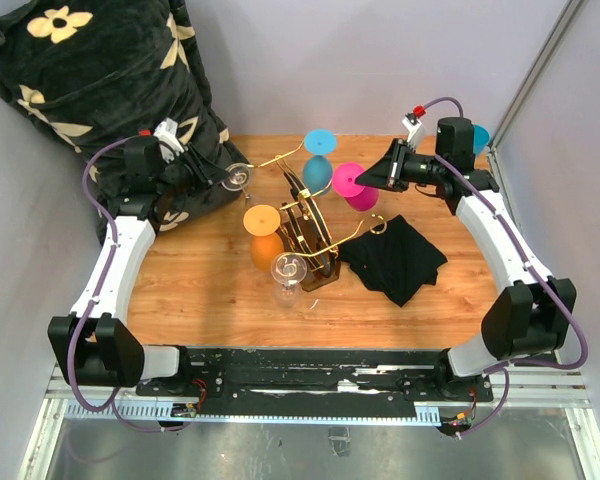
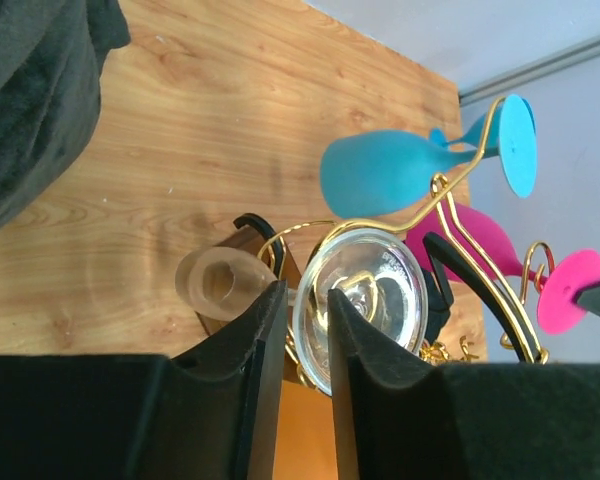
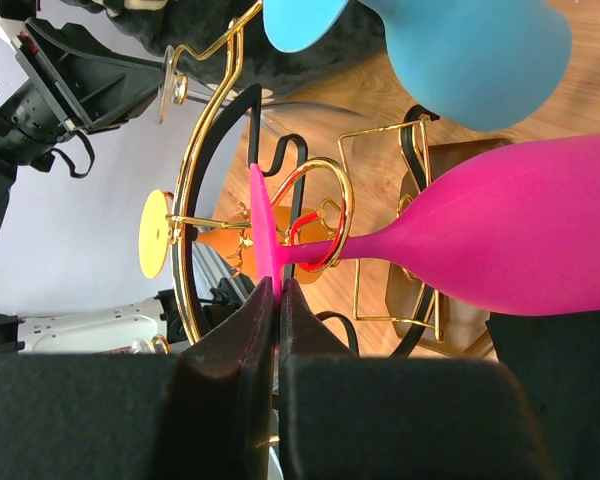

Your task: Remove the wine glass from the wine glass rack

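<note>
The gold wire wine glass rack (image 1: 312, 228) stands on its dark oval base mid-table, with blue (image 1: 318, 160), pink (image 1: 358, 186), orange (image 1: 265, 238) and clear (image 1: 288, 270) glasses hanging on or beside it. My left gripper (image 1: 220, 175) is closing round the foot rim of a clear wine glass (image 1: 238, 178) at the tip of a scroll arm. In the left wrist view that foot (image 2: 375, 295) sits between my fingers (image 2: 305, 295). My right gripper (image 3: 277, 285) is shut on the pink glass's foot (image 3: 263, 225), whose stem sits in a gold loop.
A black cloth (image 1: 395, 258) lies right of the rack. A black flowered cushion (image 1: 90, 70) fills the back left corner, close behind the left arm. Walls close in the back and the right side.
</note>
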You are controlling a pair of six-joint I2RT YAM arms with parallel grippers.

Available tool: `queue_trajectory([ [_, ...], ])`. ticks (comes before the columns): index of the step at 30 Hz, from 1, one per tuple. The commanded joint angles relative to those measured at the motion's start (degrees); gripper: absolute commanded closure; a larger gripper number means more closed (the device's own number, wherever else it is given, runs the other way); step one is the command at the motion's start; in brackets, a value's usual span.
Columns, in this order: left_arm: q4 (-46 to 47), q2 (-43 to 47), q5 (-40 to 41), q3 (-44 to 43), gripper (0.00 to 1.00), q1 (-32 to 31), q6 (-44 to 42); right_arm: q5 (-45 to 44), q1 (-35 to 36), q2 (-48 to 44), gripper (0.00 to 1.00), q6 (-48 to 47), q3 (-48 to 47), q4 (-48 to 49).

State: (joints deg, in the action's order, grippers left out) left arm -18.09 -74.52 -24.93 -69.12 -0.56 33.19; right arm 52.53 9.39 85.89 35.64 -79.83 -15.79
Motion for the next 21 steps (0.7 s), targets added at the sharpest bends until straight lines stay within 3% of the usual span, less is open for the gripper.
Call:
queue_trajectory([
  [1, 1.5, -0.8, -0.3, -0.3, 0.77, -0.7, 0.2, 1.8, -0.9, -2.0, 0.99, 0.7, 1.2, 1.6],
  [4, 0.5, -1.2, -0.4, -1.3, 0.97, -0.8, 0.3, 2.1, -1.1, -2.2, 0.99, 0.9, 1.5, 1.9],
  [5, 0.2, -1.2, -0.3, -1.6, 0.99, -0.8, 0.2, 2.3, -1.2, -2.3, 0.99, 1.1, 1.7, 2.2],
  [12, -1.7, -0.6, 0.8, -3.3, 1.00, -0.8, 0.0, 2.8, -2.2, -3.2, 0.99, 1.5, 2.2, 2.7],
  [21, 4.0, -0.3, 0.7, -2.3, 0.99, -0.8, 4.4, 3.9, -3.2, -4.4, 0.99, 4.6, 3.4, 6.9],
])
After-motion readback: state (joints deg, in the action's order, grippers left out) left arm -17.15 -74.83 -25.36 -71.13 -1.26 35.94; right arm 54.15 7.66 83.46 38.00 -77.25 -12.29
